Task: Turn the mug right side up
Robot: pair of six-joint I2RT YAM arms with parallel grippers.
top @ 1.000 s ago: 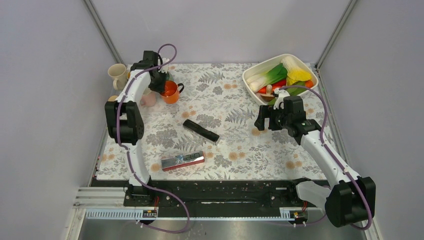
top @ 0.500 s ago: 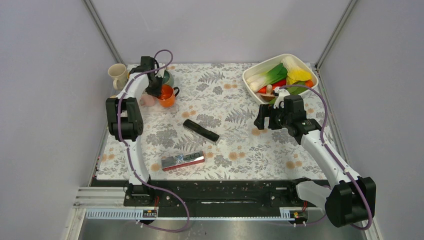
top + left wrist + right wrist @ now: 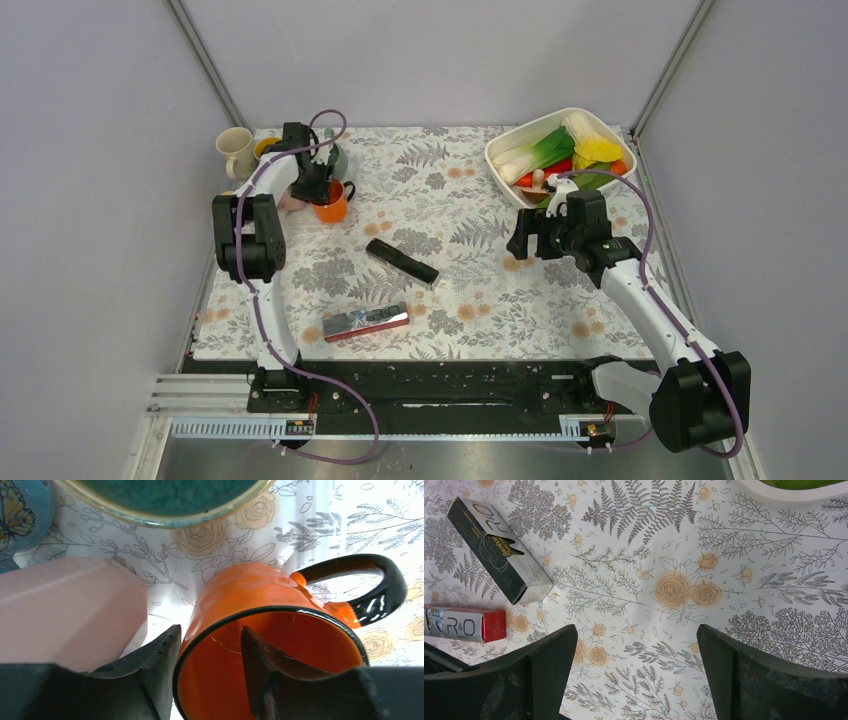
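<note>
The orange mug (image 3: 331, 206) with a black rim and black handle (image 3: 372, 587) stands mouth up at the far left of the table, beside a pink cup (image 3: 293, 200). My left gripper (image 3: 318, 190) is opening at its rim: in the left wrist view (image 3: 210, 630) one finger is outside the wall and the other inside the mug (image 3: 260, 592). I cannot tell whether the mug's base touches the cloth. My right gripper (image 3: 525, 240) is open and empty, hovering over the flowered cloth right of centre, and also shows in the right wrist view (image 3: 636, 672).
A cream mug (image 3: 236, 150), a green bowl (image 3: 336, 156) and a blue butterfly cup (image 3: 20, 515) crowd round the orange mug. A black box (image 3: 401, 262) and a red and silver box (image 3: 365, 322) lie mid-table. A white basin (image 3: 510, 140) holds vegetables at the far right.
My left gripper has moved down with the orange mug in it, and is now opening. The right arm has not moved.
</note>
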